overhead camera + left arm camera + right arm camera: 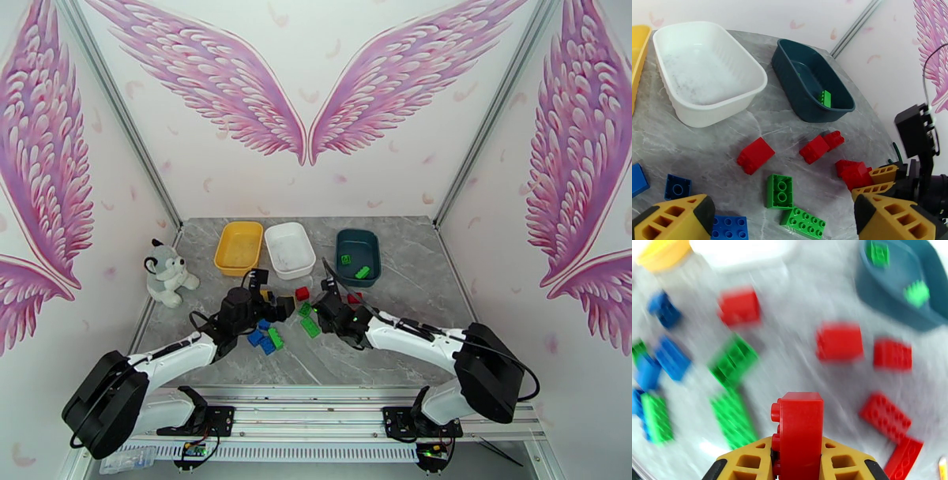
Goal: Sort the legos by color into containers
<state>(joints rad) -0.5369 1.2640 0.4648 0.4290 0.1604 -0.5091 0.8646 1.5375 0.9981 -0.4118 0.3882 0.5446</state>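
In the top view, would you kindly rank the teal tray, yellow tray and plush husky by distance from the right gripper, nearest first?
1. Teal tray, just beyond the right gripper.
2. Yellow tray, left end of the tray row.
3. Plush husky, farthest to the left.

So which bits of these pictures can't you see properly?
- Right wrist view: blur smears the loose plastic bricks on the grey marbled table; studs cannot be counted.
- Left wrist view: the yellow plastic tray is cut off by the left edge; the near wall of the dark teal plastic tray hides some of its floor.
- Top view: the left arm and right arm cover part of the brick pile.
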